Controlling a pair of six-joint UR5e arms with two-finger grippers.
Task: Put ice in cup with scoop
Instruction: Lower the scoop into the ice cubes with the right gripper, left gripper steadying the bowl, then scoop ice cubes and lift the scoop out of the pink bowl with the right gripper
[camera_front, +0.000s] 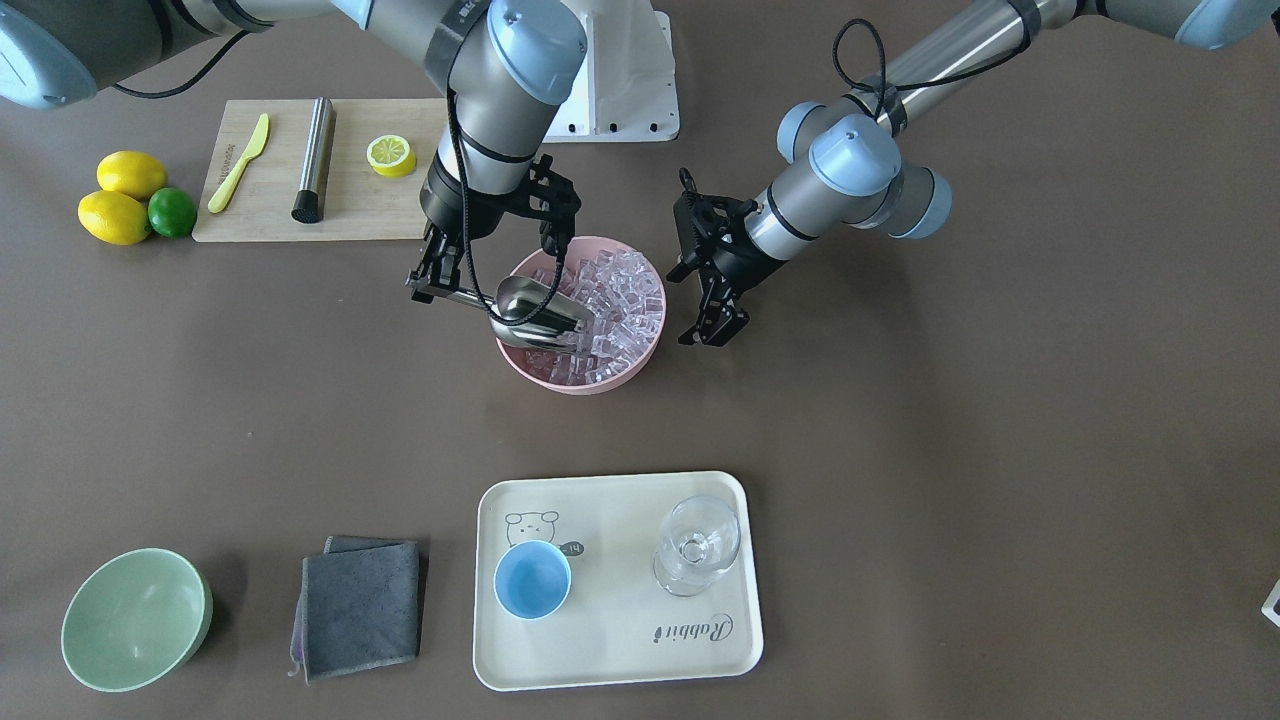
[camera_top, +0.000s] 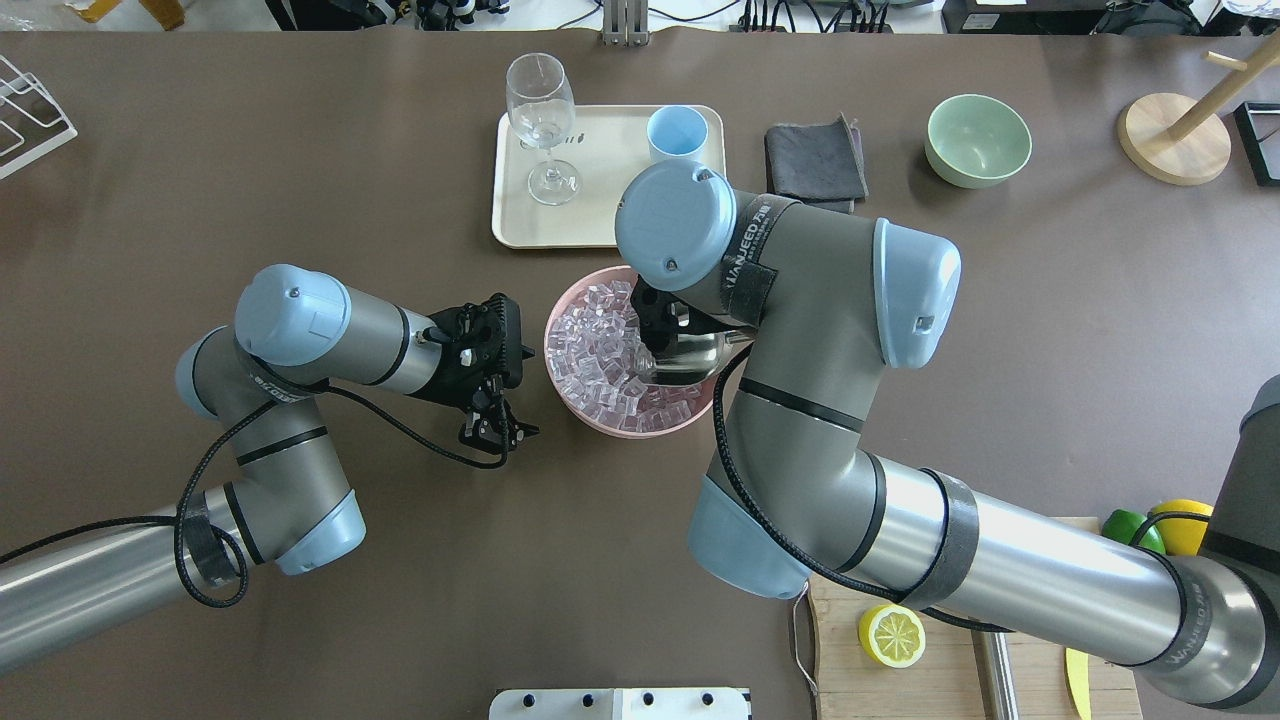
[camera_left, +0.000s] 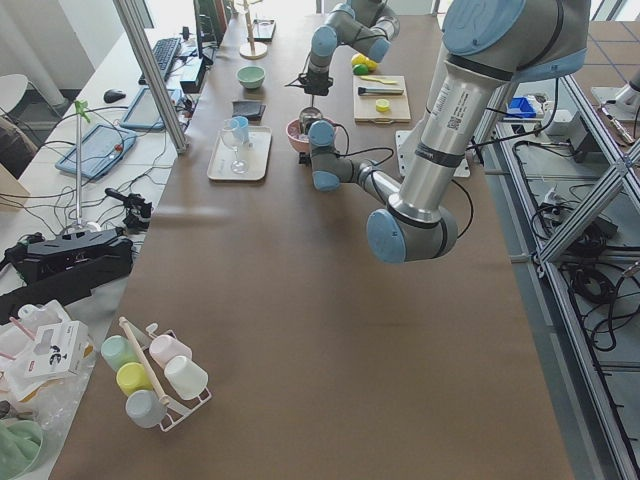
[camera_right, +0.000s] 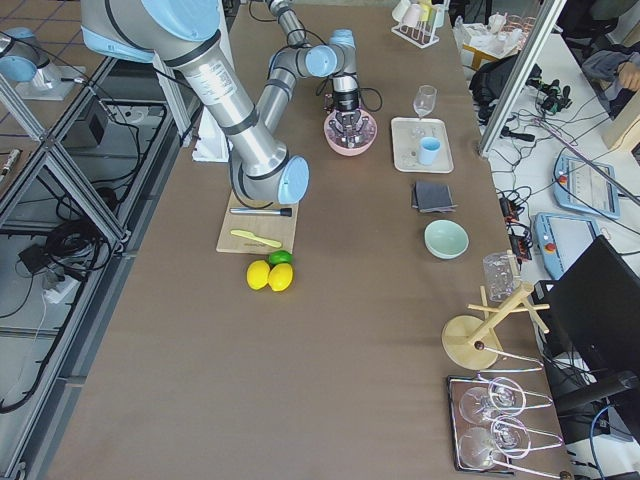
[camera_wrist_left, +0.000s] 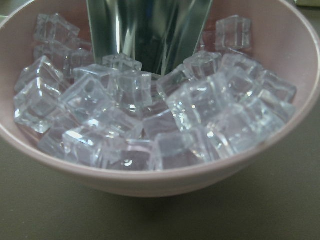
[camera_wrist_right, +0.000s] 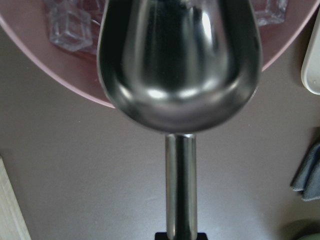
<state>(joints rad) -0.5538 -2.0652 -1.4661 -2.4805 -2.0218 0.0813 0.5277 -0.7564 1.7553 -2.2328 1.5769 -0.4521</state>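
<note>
My right gripper (camera_front: 432, 288) is shut on the straight handle of the silver scoop (camera_front: 535, 312). The scoop's trough is tilted down into the ice (camera_front: 625, 300) that fills the pink bowl (camera_front: 600, 385). The right wrist view shows the scoop (camera_wrist_right: 180, 75) empty over the bowl's edge. In the left wrist view the scoop (camera_wrist_left: 150, 35) stands in the ice (camera_wrist_left: 150, 115). My left gripper (camera_front: 712, 330) is open and empty beside the bowl, close to its rim. The light-blue cup (camera_front: 532, 579) stands empty on the cream tray (camera_front: 620, 640).
A clear stemmed glass (camera_front: 697, 545) shares the tray. A grey cloth (camera_front: 360, 605) and a pale green bowl (camera_front: 135, 620) lie beside it. A cutting board (camera_front: 370, 205) holds a yellow knife, a steel cylinder and a lemon half; lemons and a lime (camera_front: 172, 212) lie beside it.
</note>
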